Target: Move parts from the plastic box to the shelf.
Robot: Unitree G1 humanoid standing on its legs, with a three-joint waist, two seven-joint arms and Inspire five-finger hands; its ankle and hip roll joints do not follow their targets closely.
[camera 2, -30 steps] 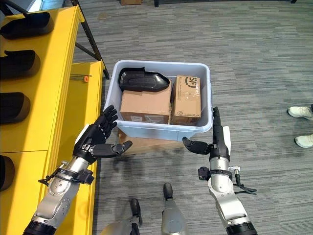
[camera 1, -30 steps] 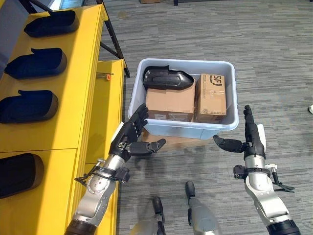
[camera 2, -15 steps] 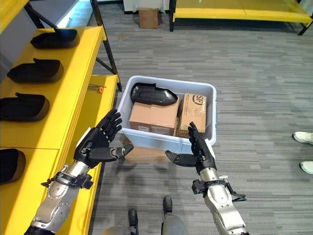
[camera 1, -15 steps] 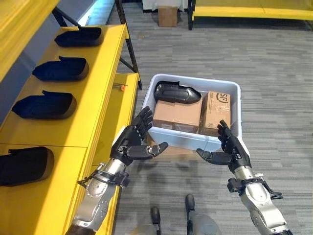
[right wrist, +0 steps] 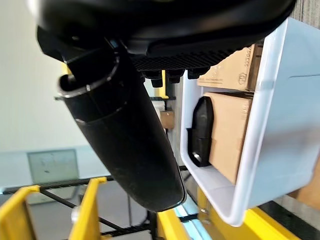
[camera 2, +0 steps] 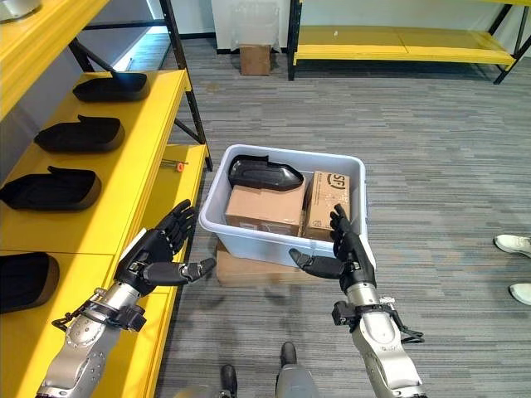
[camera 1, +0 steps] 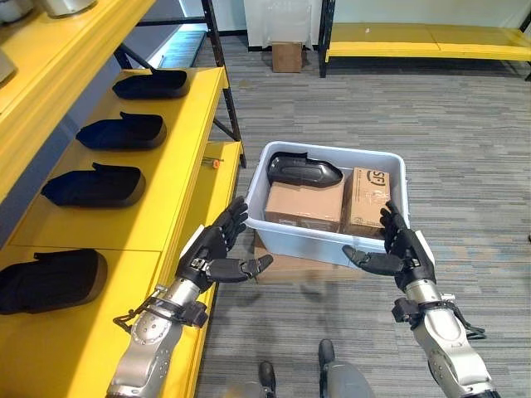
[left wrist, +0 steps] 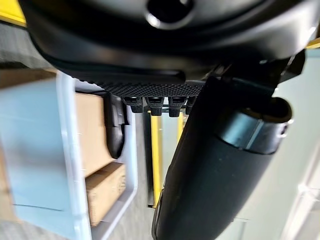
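Right eye view adds a person's shoes (camera 2: 513, 243) (right of plastic box (camera 2: 249, 240)).

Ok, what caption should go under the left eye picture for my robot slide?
Both hands, left hand and right hand, open before the plastic box holding a black part.

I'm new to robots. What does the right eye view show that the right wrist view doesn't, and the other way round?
Right eye view: the yellow shelf with black parts laid on it, the open left hand, and a person's white shoes on the carpet.

Right wrist view: the right hand from very close, its thumb straight, and a pale wall beyond.

Both: the open right hand by the plastic box, which holds one black part on top of cardboard boxes.
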